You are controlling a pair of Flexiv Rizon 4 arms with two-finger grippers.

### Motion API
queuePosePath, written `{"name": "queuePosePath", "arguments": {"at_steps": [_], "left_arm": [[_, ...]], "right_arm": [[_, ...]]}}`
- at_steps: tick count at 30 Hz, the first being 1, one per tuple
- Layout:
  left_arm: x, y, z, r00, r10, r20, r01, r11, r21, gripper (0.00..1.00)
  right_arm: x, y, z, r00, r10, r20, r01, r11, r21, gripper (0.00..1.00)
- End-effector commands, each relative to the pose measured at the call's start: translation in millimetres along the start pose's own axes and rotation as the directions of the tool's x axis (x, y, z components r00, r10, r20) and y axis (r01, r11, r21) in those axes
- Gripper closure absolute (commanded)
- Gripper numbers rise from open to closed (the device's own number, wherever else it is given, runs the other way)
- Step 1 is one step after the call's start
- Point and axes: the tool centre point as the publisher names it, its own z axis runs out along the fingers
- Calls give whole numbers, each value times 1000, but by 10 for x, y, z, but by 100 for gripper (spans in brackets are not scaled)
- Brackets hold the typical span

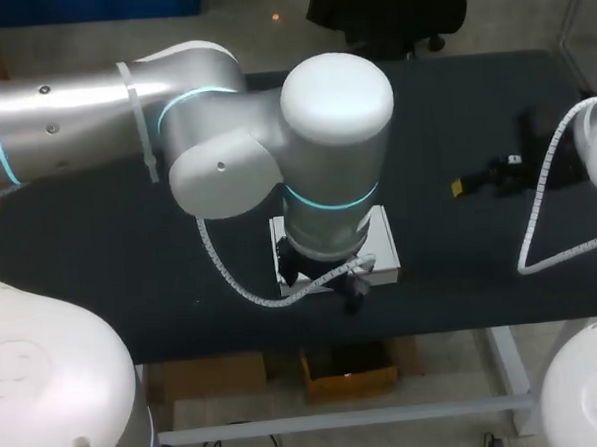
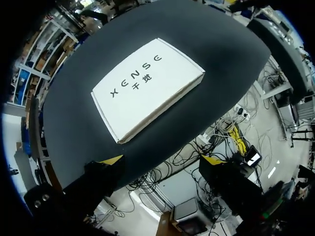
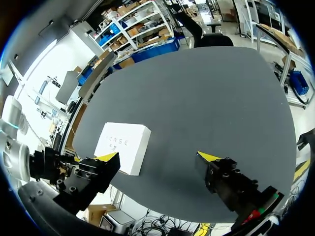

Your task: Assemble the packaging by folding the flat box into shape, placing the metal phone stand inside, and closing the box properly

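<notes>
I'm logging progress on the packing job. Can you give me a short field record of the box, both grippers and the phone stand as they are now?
box: white, lid looks closed, lying flat on the table near its edge
left gripper: open, empty, above the box, fingers clear of it
right gripper: open, empty, over bare table, off to the side of the box
phone stand: not visible in any view
</notes>
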Motion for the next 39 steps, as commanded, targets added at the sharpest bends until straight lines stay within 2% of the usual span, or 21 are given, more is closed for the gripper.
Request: {"name": "queuePosePath", "arguments": {"at_steps": [1, 3, 4, 9, 13, 18, 22, 25, 27, 29, 30, 32, 33, 39], "left_arm": [[128, -47, 132, 994, -101, -51, 96, 992, -84, 0], [194, -1, 151, 992, -104, -66, 99, 992, -75, 0], [212, 15, 157, 987, -150, -61, 145, 986, -86, 0], [317, 66, 197, 972, -230, -50, 225, 970, -95, 0], [406, 39, 253, 956, -290, -49, 281, 951, -129, 0], [497, -6, 290, 941, -333, -62, 322, 936, -142, 0], [522, -41, 306, 917, -392, -72, 381, 915, -136, 0], [546, -87, 347, 894, -443, -62, 432, 891, -139, 0], [576, -121, 380, 867, -498, -28, 490, 862, -132, 0], [585, -149, 413, 856, -516, -36, 508, 851, -132, 0], [588, -166, 437, 839, -545, -18, 539, 833, -125, 0], [572, -201, 479, 836, -546, -44, 537, 833, -129, 0], [559, -219, 500, 821, -570, -31, 563, 818, -123, 0], [491, -286, 608, 792, -609, -31, 602, 789, -122, 0]], "right_arm": [[-129, -108, -87, 999, -38, 3, 38, 994, -101, 0], [-171, -66, -128, 997, -76, 21, 78, 988, -130, 0], [-188, -38, -139, 996, -91, 13, 92, 985, -146, 0], [-313, 118, -165, 985, -173, 24, 174, 961, -214, 0], [-465, 227, -199, 978, -208, 12, 202, 936, -289, 0], [-633, 349, -263, 960, -278, 1, 260, 896, -361, 0], [-737, 444, -306, 944, -330, 11, 306, 861, -405, 0], [-792, 513, -329, 930, -367, 19, 339, 836, -432, 0], [-831, 556, -325, 918, -397, 20, 363, 819, -444, 0], [-860, 597, -302, 904, -427, 16, 388, 806, -447, 0], [-865, 612, -284, 893, -449, 20, 409, 796, -446, 0], [-873, 645, -257, 881, -473, 25, 434, 784, -444, 0], [-865, 659, -243, 872, -489, 37, 453, 776, -439, 0], [-863, 744, -211, 849, -525, 66, 497, 747, -441, 0]]}}
